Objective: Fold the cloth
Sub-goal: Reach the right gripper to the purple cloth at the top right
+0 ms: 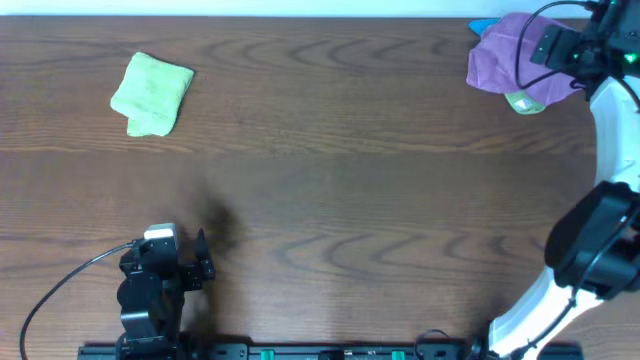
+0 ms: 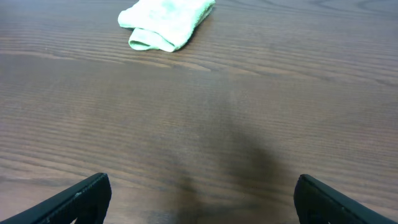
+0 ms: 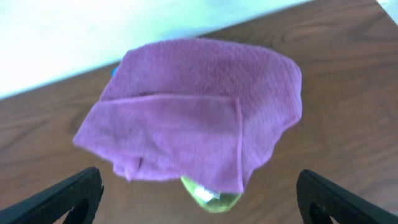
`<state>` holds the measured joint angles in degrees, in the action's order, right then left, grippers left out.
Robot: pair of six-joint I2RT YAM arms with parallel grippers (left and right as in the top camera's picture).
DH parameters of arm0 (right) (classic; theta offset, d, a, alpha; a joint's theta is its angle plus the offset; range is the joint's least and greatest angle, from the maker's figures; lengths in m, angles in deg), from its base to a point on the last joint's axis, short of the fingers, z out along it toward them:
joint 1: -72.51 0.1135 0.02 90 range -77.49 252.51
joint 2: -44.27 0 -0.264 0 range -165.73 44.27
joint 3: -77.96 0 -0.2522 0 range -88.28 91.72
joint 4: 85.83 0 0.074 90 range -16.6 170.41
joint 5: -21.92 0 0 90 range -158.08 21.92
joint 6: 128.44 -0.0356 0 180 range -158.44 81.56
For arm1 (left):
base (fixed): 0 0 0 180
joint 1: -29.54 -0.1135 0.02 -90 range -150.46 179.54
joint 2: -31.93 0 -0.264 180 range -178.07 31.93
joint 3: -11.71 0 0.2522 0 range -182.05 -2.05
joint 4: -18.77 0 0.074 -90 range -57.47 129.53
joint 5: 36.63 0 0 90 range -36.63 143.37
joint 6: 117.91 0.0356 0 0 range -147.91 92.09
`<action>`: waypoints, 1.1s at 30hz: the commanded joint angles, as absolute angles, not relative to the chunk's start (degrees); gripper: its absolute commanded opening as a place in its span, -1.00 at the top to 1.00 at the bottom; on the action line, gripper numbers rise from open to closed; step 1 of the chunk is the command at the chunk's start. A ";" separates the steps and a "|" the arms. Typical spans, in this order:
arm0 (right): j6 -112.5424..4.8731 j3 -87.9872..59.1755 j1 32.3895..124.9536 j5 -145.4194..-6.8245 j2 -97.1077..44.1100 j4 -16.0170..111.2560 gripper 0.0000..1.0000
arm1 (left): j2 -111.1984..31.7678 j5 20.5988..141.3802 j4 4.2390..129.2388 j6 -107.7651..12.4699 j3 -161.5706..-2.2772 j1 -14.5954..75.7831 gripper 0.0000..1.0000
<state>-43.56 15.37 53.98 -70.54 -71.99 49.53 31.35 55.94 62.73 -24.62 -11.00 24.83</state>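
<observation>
Right wrist — right pincer (image 3: 199, 183) gapes, seemingly above the cloth (image 3: 199, 106).

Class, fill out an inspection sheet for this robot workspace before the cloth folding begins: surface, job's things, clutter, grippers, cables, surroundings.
Surface: brown wood-grain table, no spills seen.
Job's things: purple cloth, rumpled, far right corner, lying over a green item.
Clutter: folded green cloth, far left; blue scrap behind the purple cloth.
Grippers: left gripper open over bare wood; right gripper open above the purple cloth, holding nothing.
Cables: black cable loops from the left arm; a second cable crosses above the purple cloth.
Surroundings: pale strip beyond the far edge; black rail at the near edge.
</observation>
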 commanded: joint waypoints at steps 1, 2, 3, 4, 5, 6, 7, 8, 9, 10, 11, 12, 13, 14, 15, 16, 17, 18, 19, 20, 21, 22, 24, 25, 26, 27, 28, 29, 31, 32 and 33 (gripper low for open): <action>-42.60 16.71 52.56 -71.56 -76.37 51.52 -0.99 | 31.68 55.09 62.71 -23.62 -10.25 25.12 -0.90; -42.67 16.71 52.41 -71.54 -77.44 52.53 -0.98 | 31.68 55.09 62.71 -23.62 -10.25 25.12 -0.90; -42.67 16.71 52.26 -71.54 -78.44 53.55 -0.99 | 31.68 55.09 62.71 -23.62 -10.25 25.12 -0.90; -42.67 16.71 52.15 -71.56 -79.16 54.36 -0.99 | 31.68 55.09 62.71 -23.62 -10.25 25.12 -0.90; -42.71 16.71 52.06 -71.56 -80.12 55.37 -0.99 | 31.68 55.09 62.71 -23.62 -10.25 25.12 -0.90; -42.71 16.71 51.95 -71.59 -81.06 56.26 -0.99 | 31.68 55.09 62.71 -23.62 -10.25 25.12 -0.91; -43.15 16.71 51.86 -71.63 -82.07 57.09 -0.97 | 31.68 55.09 62.71 -23.62 -10.25 25.12 -0.90; -43.37 16.71 51.78 -71.81 -82.79 57.60 -0.97 | 31.68 55.09 62.71 -23.62 -10.25 25.12 -0.90; -43.89 16.71 51.71 -71.85 -83.47 58.03 -0.96 | 31.68 55.09 62.71 -23.62 -10.25 25.12 -0.90; -44.13 16.71 51.67 -72.13 -84.30 58.60 -0.96 | 31.68 55.09 62.71 -23.62 -10.25 25.12 -0.90; -44.15 16.71 51.62 -72.46 -85.02 59.06 -0.94 | 31.68 55.09 62.71 -23.62 -10.25 25.12 -0.91; -44.20 16.71 51.58 -72.46 -85.61 59.30 -0.94 | 31.68 55.09 62.71 -23.62 -10.25 25.12 -0.91; -44.20 16.71 51.51 -72.53 -86.31 59.52 -0.94 | 31.68 55.09 62.71 -23.62 -10.25 25.12 -0.90; -44.37 16.71 51.43 -72.61 -87.01 59.63 -0.92 | 31.68 55.09 62.71 -23.62 -10.25 25.12 -0.90; -44.63 16.71 51.30 -72.68 -87.80 59.65 -0.91 | 31.68 55.09 62.71 -23.62 -10.25 25.12 -0.90; -44.72 16.71 51.21 -72.70 -88.41 59.61 -0.89 | 31.68 55.09 62.71 -23.62 -10.25 25.12 -0.91; -45.27 16.71 51.06 -73.07 -89.44 59.61 -0.87 | 31.68 55.09 62.71 -23.62 -10.25 25.12 -0.90; -45.29 16.71 51.03 -73.14 -89.94 59.56 -0.85 | 31.68 55.09 62.71 -23.62 -10.25 25.12 -0.90; -45.29 16.71 51.03 -73.23 -90.09 59.41 -0.80 | 31.68 55.09 62.71 -23.62 -10.25 25.12 -0.91; -45.27 16.71 51.03 -73.53 -90.49 59.41 -0.66 | 31.68 55.09 62.71 -23.62 -10.25 25.12 -0.90; -45.27 16.71 51.03 -73.68 -90.59 59.39 -0.58 | 31.68 55.09 62.71 -23.62 -10.25 25.12 -0.90; -45.27 16.71 51.03 -73.95 -90.70 59.41 -0.48 | 31.68 55.09 62.71 -23.62 -10.25 25.12 -0.90; -45.27 16.71 51.06 -74.21 -90.70 59.67 -0.29 | 31.68 55.09 62.71 -23.62 -10.25 25.12 -0.90; -45.24 16.71 51.06 -74.45 -90.70 59.89 -0.23 | 31.68 55.09 62.71 -23.62 -10.25 25.12 -0.90; -45.24 16.73 51.06 -74.62 -90.68 59.98 -0.16 | 31.68 55.09 62.71 -23.62 -10.25 25.12 -0.90; -45.24 16.73 51.06 -74.73 -90.64 60.00 -0.11 | 31.68 55.09 62.71 -23.62 -10.25 25.12 -0.90; -45.24 16.73 51.06 -74.87 -90.62 60.00 -0.06 | 31.68 55.09 62.71 -23.62 -10.25 25.12 -0.90; -45.22 16.73 51.08 -75.24 -90.62 59.98 -0.01 | 31.68 55.09 62.71 -23.62 -10.25 25.12 -0.90; -45.22 16.73 51.12 -75.94 -90.53 59.85 0.13 | 31.68 55.09 62.71 -23.62 -10.25 25.12 -0.90; -45.22 16.73 51.16 -76.09 -90.44 59.87 0.20 | 31.68 55.09 62.71 -23.62 -10.25 25.12 -0.90; -45.20 16.73 51.21 -76.07 -90.31 59.85 0.26 | 31.68 55.09 62.71 -23.62 -10.25 25.12 -0.90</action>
